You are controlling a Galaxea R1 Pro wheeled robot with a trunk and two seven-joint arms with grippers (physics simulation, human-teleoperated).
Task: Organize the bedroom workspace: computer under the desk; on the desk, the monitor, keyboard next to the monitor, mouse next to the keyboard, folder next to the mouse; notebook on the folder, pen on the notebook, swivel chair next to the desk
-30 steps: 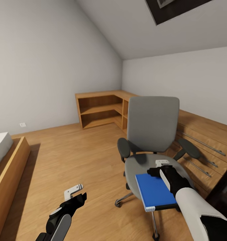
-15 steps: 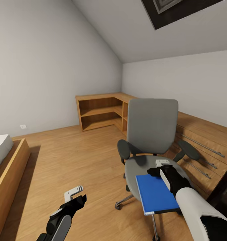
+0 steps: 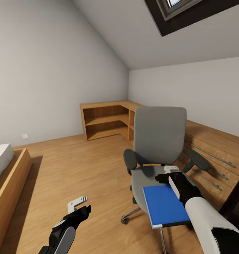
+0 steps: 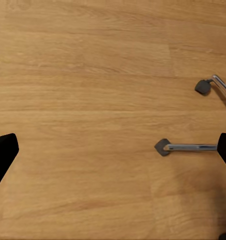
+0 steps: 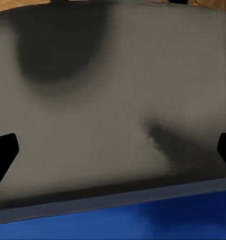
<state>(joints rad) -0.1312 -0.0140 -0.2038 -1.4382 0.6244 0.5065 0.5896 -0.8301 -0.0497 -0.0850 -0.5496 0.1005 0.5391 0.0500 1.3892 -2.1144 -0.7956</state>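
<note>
While the whole scene has slid a little lower in the head view since a second ago, with more of the skylight (image 3: 190, 10) showing, that is the camera tilting; the things themselves sit as they did. The blue folder (image 3: 165, 205) lies flat on the seat of the grey swivel chair (image 3: 158, 141), its near edge hanging over the seat's front rim. The right gripper (image 3: 171, 171) hovers over the seat just beyond the folder's far edge, a little farther forward than before; in the right wrist view its two dark fingertips (image 5: 4, 150) stand wide apart at either side, with the grey seat and a strip of blue folder (image 5: 143, 220) between them, pinching nothing. The left gripper (image 3: 77, 203) hangs low over the wooden floor (image 3: 80, 165), unmoved, its fingers (image 4: 3, 152) also spread, with the chair's castor legs (image 4: 185, 146) below. Wooden shelves (image 3: 105, 120) line the far corner.
</note>
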